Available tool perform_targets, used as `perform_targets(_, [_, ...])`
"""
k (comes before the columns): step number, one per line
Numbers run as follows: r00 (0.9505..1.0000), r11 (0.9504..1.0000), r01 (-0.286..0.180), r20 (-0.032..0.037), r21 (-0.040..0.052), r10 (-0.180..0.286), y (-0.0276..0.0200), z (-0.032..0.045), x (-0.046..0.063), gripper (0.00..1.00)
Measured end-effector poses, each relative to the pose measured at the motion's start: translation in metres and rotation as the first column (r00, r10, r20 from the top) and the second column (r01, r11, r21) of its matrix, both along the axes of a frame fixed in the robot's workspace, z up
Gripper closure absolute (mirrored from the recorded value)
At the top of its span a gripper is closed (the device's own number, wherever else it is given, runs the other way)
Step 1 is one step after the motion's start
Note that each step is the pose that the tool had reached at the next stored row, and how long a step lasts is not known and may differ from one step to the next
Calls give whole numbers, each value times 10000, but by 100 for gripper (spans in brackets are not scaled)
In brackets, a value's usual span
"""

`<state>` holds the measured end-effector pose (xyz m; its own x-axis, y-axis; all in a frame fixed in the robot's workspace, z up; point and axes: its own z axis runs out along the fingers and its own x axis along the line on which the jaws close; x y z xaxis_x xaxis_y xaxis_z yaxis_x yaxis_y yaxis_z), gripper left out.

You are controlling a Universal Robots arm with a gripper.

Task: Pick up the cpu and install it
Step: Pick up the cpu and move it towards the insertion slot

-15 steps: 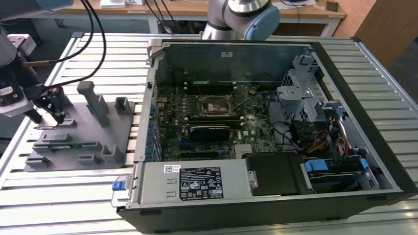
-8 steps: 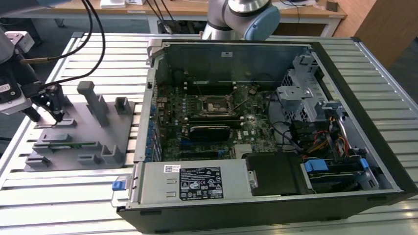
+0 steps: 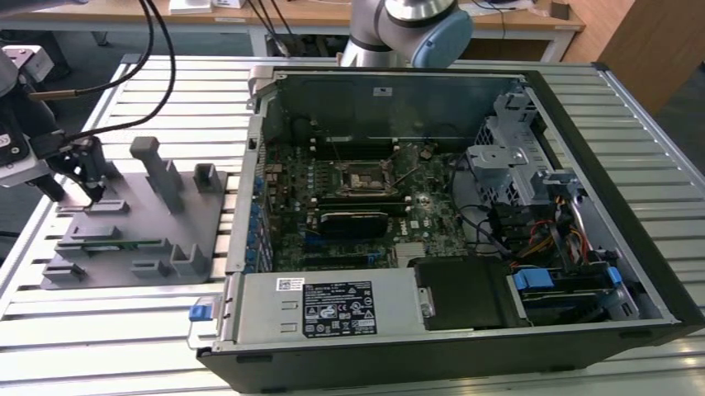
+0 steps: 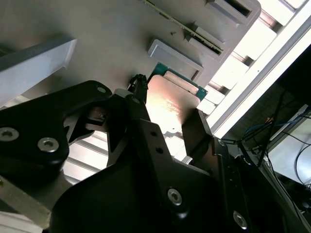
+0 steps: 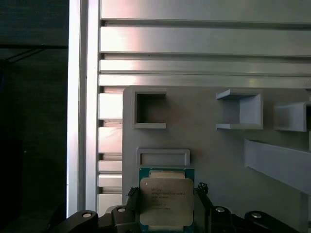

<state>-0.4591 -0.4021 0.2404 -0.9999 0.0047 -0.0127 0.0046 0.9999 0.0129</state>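
Status: pick in hand, install not done.

- Gripper (image 3: 78,191) was down at the far corner of the grey tray (image 3: 127,206), the corner away from the computer case (image 3: 628,173).
- The cpu (image 5: 166,200) was at that same tray corner, flat, metal lid up, green rim showing, just beside a small empty frame moulded into the tray.
- Both wrist views had the fingers (image 4: 141,94) pressed on two opposite edges of the cpu, so I read it as clamped on the chip, not standing apart.
- Couldn't tell whether the chip had left the tray surface; it was at most barely clear of it.
- The memory strip (image 3: 111,245) lay in its slot nearer the tray's front edge, untouched.
- The case sat open just beside the tray. The socket (image 3: 361,180) on the board inside looked bare, well apart from the tray.

My read: grasp made, carry and seating left. Roughly early third.
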Motion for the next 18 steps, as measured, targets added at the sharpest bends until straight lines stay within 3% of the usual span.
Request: perform_targets(18, [10000,10000,0,19,2,0,0,245,0,47])
